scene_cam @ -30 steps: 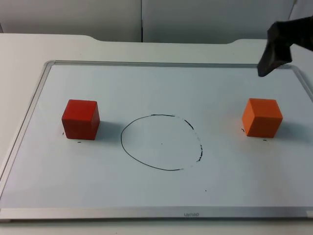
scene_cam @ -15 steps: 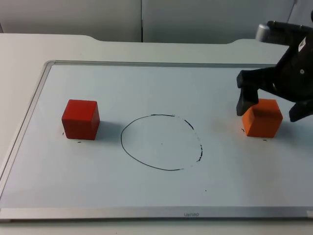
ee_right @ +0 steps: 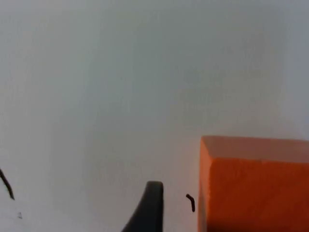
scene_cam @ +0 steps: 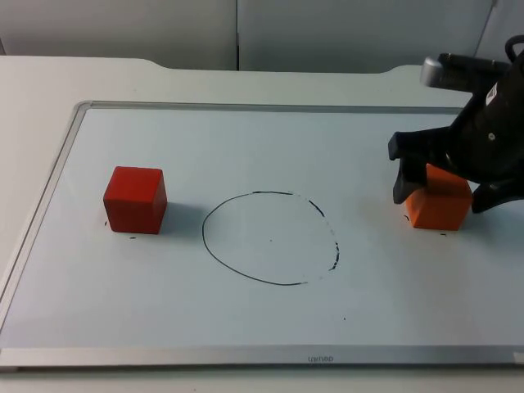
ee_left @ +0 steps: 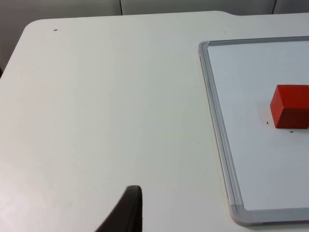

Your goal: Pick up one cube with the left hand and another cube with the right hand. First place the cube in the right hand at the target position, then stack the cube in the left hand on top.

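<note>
One cube (scene_cam: 135, 199) is red, the other cube (scene_cam: 440, 207) orange. The board (scene_cam: 246, 327) is white with a grey frame and a black drawn circle (scene_cam: 270, 237). The right gripper (scene_cam: 442, 184) is black.

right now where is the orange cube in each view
Top view: the orange foam cube sits at the picture's right on the white board, between the right gripper's open fingers.
Left wrist view: not in it; the red cube is.
Right wrist view: the cube is close beside a black fingertip.
Shared landmark: the small black pen mark beside the cube.
</note>
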